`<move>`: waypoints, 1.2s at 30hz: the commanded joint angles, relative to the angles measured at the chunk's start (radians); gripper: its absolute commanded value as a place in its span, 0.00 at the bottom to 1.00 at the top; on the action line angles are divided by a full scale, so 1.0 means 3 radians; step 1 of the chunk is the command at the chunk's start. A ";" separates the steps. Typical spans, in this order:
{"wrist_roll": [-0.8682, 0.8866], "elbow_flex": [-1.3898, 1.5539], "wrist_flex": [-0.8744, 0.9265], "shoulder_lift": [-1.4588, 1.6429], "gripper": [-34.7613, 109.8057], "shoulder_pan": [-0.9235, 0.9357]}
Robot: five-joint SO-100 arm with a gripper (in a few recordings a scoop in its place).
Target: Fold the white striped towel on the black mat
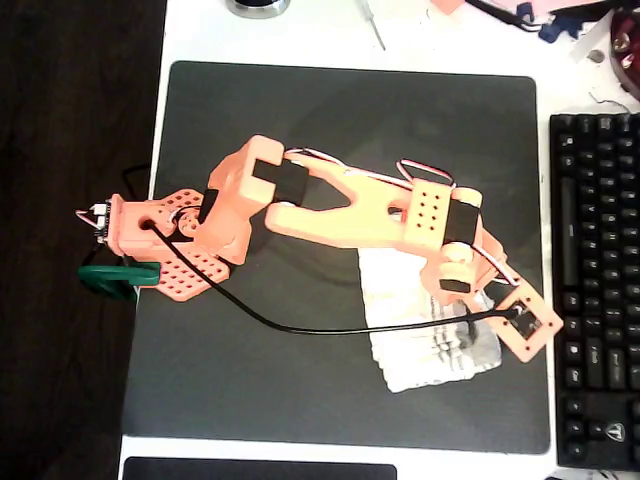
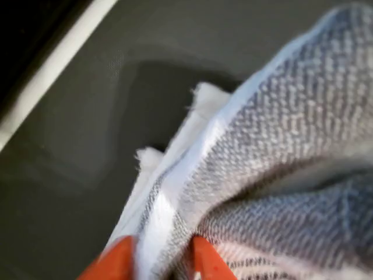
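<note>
Orange fingers [image 2: 116, 262] poke up at the bottom of the wrist view, and a white hem of the towel [image 2: 274, 151] sits squeezed between them. So the gripper [image 2: 160, 265] is closed on the towel's edge. The cloth rises from the fingers and fills the right side of that view, with grey woven stripes on it. It looks lifted and bunched, not flat.

Looking down from above, the gripper [image 1: 470, 325] is over the towel [image 1: 425, 345], near its right side. The towel lies on the right part of the black mat [image 1: 250, 380]. It looks partly folded or piled up already, with a wrinkly lower edge. The orange arm [image 1: 350, 210] reaches across the mat from its base [image 1: 160, 245] at the left edge. A black cable [image 1: 300, 325] hangs from the base to the gripper and lies over the mat and the towel.

A black keyboard [image 1: 595, 290] sits on the white bench [image 1: 330, 35] just right of the mat.

I think the fold is under way. The grip is only on a thin hem, so the cloth could slip out if the arm pulls fast. The cable could drag on the towel and mess up the fold. A wide swing to the right could bump the keyboard
</note>
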 commanded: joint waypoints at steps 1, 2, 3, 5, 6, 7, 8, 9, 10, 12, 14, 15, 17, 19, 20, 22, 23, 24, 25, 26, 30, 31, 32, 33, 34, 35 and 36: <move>-0.0179 0.0128 -0.0092 0.0041 0.36 -0.0005; -0.0281 0.0138 -0.0092 0.0077 0.37 -0.0010; -0.0322 0.0128 -0.0092 0.0128 0.37 -0.0015; -0.0373 0.0041 -0.0010 0.0286 0.38 -0.0015; -0.0383 -0.0005 0.0056 0.0399 0.39 -0.0020; -0.0419 -0.0066 0.0159 0.0532 0.39 -0.0026; -0.0450 -0.0128 0.0271 0.0665 0.39 -0.0036; -0.0501 -0.0205 0.0414 0.0793 0.39 -0.0051; -0.0557 -0.0266 0.0568 0.0926 0.38 -0.0072; -0.0665 -0.0317 0.0885 0.1207 0.37 -0.0133; -0.0716 -0.0307 0.1263 0.1462 0.33 -0.0230; -0.0762 -0.0271 0.1437 0.1580 0.31 -0.0297; -0.0772 -0.0051 0.1524 0.1749 0.27 -0.0409; -0.0762 0.0251 0.1268 0.1749 0.24 -0.0470; -0.0736 0.0332 0.1140 0.1662 0.24 -0.0506; -0.0608 0.0389 0.0869 0.1381 0.24 -0.0598; -0.0573 0.0414 0.0731 0.1212 0.24 -0.0639; -0.0506 0.0409 0.0588 0.1002 0.24 -0.0675; -0.0435 0.0353 0.0470 0.0777 0.24 -0.0695; -0.0404 0.0302 0.0373 0.0573 0.24 -0.0721; -0.0297 0.0205 0.0061 0.0138 0.24 -0.0859; -0.0286 0.0210 0.0036 0.0107 0.24 -0.0900; -0.0307 0.0225 0.0026 0.0092 0.25 -0.0946; -0.0291 0.0230 0.0000 0.0087 0.25 -0.0977; -0.0327 0.0251 -0.0010 0.0102 0.25 -0.0997; -0.0368 0.0266 0.0010 0.0148 0.25 -0.1002; -0.0389 0.0266 0.0066 0.0240 0.25 -0.0987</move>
